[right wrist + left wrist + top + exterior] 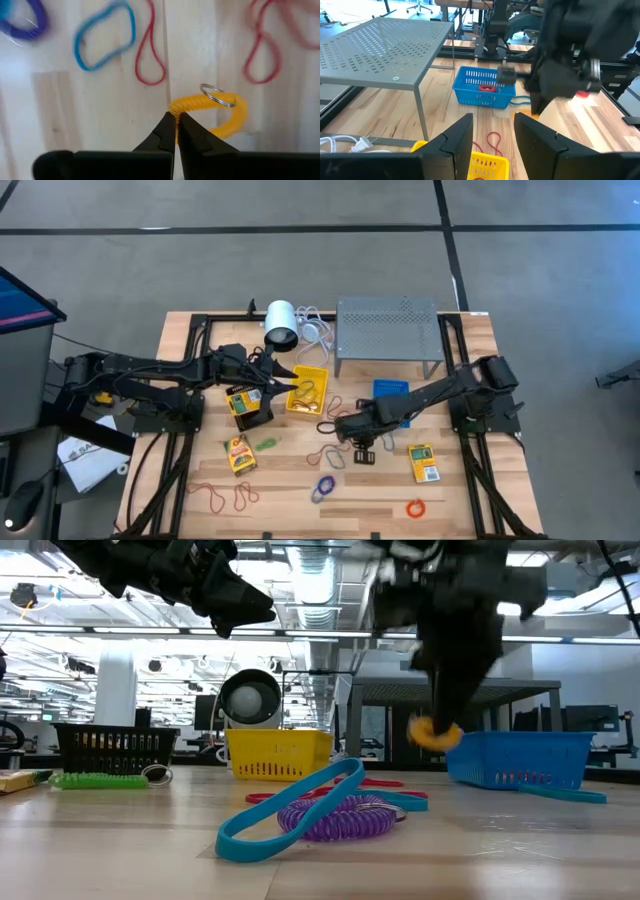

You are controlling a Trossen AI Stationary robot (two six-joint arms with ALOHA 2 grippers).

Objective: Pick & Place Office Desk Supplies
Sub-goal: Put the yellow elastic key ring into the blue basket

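Right gripper (pixel 176 131) jaws pinching the orange coiled loop with a metal key ring (pixel 220 112), mid-desk left of the blue plastic bin (pixel 391 392). Left gripper (pixel 492 145) jaws spread over the yellow plastic bin (pixel 308 391). Light wooden plank desk (pixel 470 500); open office hall behind.

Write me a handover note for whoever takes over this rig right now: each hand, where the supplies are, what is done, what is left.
Right hand: shut on the yellow coil, lifted off the table, near the blue bin.
Left hand: open, empty, above the yellow bin.
Done: a red item sits in the blue bin; some bands in the yellow bin.
Left: red bands, blue band, purple coil, orange coil, green coil and two packets on the table. The black bin holds a packet.
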